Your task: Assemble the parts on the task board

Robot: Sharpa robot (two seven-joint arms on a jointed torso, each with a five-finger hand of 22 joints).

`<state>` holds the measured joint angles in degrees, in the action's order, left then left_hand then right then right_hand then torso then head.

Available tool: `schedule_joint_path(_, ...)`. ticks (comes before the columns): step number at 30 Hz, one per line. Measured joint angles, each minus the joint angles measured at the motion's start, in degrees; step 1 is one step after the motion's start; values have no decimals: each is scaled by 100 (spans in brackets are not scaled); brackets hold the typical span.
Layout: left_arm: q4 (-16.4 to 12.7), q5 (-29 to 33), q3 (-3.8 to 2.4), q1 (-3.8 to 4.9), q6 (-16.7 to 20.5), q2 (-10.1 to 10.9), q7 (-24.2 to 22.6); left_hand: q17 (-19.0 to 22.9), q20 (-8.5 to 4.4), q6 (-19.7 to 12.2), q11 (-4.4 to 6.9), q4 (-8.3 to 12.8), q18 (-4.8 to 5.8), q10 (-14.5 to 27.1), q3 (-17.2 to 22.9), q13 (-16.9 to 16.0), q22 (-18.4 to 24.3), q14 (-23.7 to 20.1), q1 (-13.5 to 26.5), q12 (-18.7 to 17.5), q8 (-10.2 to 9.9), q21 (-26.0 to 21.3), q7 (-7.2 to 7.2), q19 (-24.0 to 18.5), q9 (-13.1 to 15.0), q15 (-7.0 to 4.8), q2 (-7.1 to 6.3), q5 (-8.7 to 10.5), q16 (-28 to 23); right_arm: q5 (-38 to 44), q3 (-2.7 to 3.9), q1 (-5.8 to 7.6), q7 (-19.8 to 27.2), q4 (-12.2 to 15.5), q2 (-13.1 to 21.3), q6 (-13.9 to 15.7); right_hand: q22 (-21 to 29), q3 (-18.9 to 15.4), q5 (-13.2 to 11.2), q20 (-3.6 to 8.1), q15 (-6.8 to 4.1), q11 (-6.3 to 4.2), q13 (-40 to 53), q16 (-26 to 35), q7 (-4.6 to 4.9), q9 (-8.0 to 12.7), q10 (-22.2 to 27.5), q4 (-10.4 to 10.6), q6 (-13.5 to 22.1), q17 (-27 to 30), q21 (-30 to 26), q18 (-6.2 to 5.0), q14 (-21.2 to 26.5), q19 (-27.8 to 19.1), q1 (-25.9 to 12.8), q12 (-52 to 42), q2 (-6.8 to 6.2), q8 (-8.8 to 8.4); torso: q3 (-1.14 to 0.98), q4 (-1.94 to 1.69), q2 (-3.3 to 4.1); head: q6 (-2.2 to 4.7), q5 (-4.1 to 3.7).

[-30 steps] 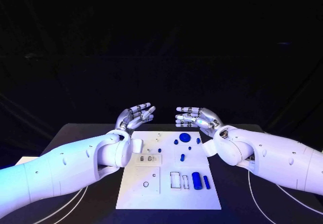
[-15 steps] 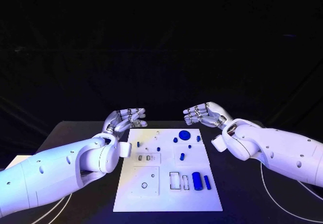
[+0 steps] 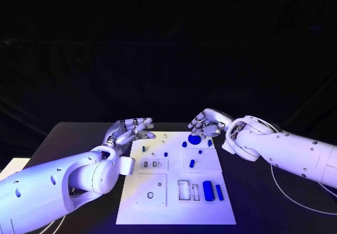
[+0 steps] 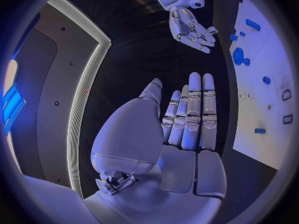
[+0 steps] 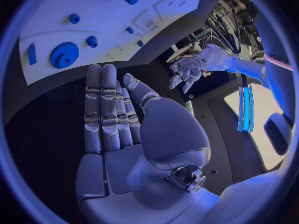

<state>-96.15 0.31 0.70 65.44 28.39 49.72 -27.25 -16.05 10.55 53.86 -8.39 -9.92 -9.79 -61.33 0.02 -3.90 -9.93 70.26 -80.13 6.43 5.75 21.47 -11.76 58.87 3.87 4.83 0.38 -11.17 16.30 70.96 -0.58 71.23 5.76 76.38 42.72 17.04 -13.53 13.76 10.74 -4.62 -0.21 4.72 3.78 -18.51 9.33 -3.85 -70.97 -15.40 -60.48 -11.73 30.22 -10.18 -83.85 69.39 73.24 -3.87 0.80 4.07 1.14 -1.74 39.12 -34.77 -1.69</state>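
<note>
Both hands empty, fingers close together – left hand (image 3: 130, 129) and right hand (image 3: 207, 125) hover at the board's (image 3: 176, 204) far end, probably lining up for the gear (image 3: 195, 139).

You have two glossy white arms with rounded shells dotted with small dark screw holes. Behind the fingers of each silver hand, left hand (image 3: 128, 129) and right hand (image 3: 207, 124), sits a smooth pale palm; thin white cables trail beneath the forearms.
</note>
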Motion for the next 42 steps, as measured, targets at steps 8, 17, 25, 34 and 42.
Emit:
schedule_joint_path(8, -246, 150, -17, 29, -48, 31, 105, -13, 0, 0, 0, 16, 0, 0, -16, 0, 0, -3, 0, -23, 0, 0, 0, 0, 0, -3, 0, 0, 0, 1441, -3, 94, -496, 36, -148, -250, -260, 25, 0, 41, -21, -20, 0, -850, -45, 1, -1, 24, -44, -615, 457, 1, -20, 41, -75, 0, -76, 0, 13, -26, 187, 74, -35)
schedule_joint_path(17, -308, 240, -24, 41, -82, 33, 168, -39, 21, -1, -21, 16, 0, 21, -16, 4, 1, -41, 0, -23, 0, 0, 0, -22, 1, -2, 0, 0, 0, 2402, -3, 134, -769, -42, -339, -556, -364, 74, 0, 41, -21, 2, -16, -1097, -66, 1, 265, 39, -21, -851, 628, 0, -19, 41, -98, 23, -98, -22, 38, -49, 358, 112, -80)
schedule_joint_path(25, -327, 270, -24, 42, -101, 47, 189, -45, 21, 20, -21, 15, 0, 21, -15, 4, 1, -40, 0, -23, 0, 0, -20, -22, 1, -2, 0, 0, 0, 2794, -6, 138, -880, -114, -434, -752, -468, 144, -21, 41, -21, -3, -16, -1374, -66, 2, 316, 79, -20, -1070, 820, 1, -19, 40, -98, 23, -98, -22, 56, -74, 438, 116, -100)
schedule_joint_path(34, -329, 282, -25, 43, -108, 55, 196, -54, 21, 19, -21, 15, 0, 21, -15, 3, 2, -63, 0, -47, -24, -1, -20, -22, 1, 20, 0, 0, 0, 3000, -6, 139, -940, -157, -515, -891, -562, 219, -43, 41, -21, -14, -15, -1625, -85, 2, 345, 153, -39, -1269, 975, 0, -19, 40, -146, 23, -95, -22, 63, -85, 495, 131, -119)
schedule_joint_path(42, -335, 286, -25, 44, -113, 58, 201, -63, 21, 19, -41, 15, 0, 41, -15, 3, 2, -63, 0, -47, -24, -1, -20, -22, 1, 20, 0, 0, 0, 3067, -8, 140, -945, -208, -593, -958, -647, 305, -43, 41, -21, -14, -15, -1867, -120, 3, 345, 207, -75, -1440, 1143, 0, -19, 40, -160, 23, -81, -22, 56, -93, 520, 132, -114)
